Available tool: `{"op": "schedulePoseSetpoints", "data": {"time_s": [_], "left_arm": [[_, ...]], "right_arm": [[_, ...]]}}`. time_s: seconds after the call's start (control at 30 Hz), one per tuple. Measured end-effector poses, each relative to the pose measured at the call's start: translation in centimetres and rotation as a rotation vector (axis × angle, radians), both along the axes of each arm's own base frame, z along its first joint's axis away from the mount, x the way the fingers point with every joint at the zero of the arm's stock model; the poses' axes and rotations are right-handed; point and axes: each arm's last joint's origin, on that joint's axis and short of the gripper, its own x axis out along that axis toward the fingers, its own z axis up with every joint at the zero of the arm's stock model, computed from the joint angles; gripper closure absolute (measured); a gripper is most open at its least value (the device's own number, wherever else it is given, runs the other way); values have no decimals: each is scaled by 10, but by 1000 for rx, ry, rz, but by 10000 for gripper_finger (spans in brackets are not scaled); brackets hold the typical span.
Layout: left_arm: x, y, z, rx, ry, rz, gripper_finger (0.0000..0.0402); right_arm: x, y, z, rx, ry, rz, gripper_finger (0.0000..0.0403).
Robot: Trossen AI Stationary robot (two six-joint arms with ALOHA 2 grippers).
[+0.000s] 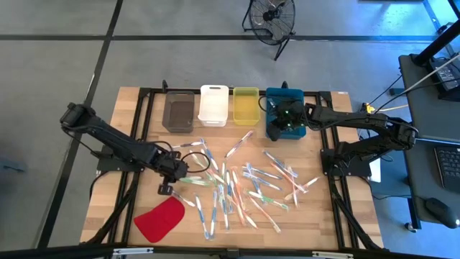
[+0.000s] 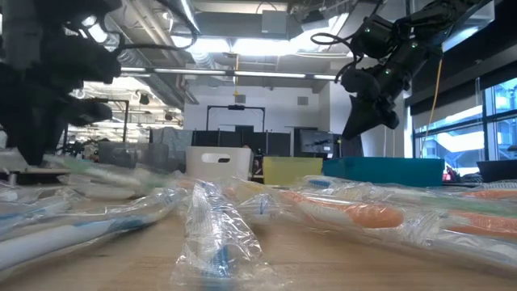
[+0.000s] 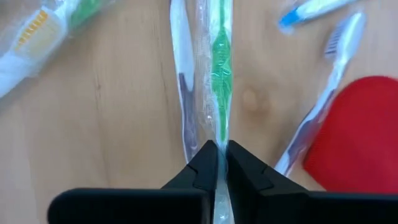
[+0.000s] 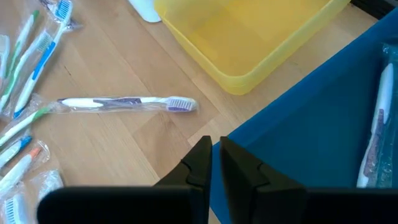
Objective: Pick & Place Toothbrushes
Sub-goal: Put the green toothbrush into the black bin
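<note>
Many toothbrushes (image 1: 244,183), most in clear wrappers, lie scattered across the middle of the wooden table. My left gripper (image 1: 175,175) stands at the pile's left side, shut on a wrapped green-and-white toothbrush (image 3: 219,68). My right gripper (image 1: 277,126) hangs at the far side over the blue bin (image 1: 295,97), its fingers (image 4: 202,158) close together above the bin's rim with nothing between them. One wrapped toothbrush (image 4: 378,124) lies inside the blue bin. A purple-and-white one (image 4: 124,103) rests flat on the table beside it. My left gripper pinches the wrapped green toothbrush at its near end (image 3: 219,146) between its two fingers. The fingers come steeply from above and point along the brush. The rest of the brush runs away from the fingers over the table; whether it is lifted clear I cannot tell.
Along the far edge stand a grey bin (image 1: 179,111), a white bin (image 1: 213,104) and a yellow bin (image 1: 245,106), left of the blue one. A flat red piece (image 1: 159,219) lies near the front left. Another wrapped brush (image 3: 183,93) lies right beside the held one.
</note>
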Motion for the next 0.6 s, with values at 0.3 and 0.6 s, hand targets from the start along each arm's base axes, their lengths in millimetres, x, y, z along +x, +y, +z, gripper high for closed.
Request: {"op": "schedulePoseSetpoints", "data": {"time_s": [0.3,0.6], "left_arm": [[-18,8,28,-33,-118,54,388],[-33,19,50,48,-306,178,387]], "right_arm": [[0,6,-1,8,22,23,362],[5,18,-1,6,22,78,349]]}}
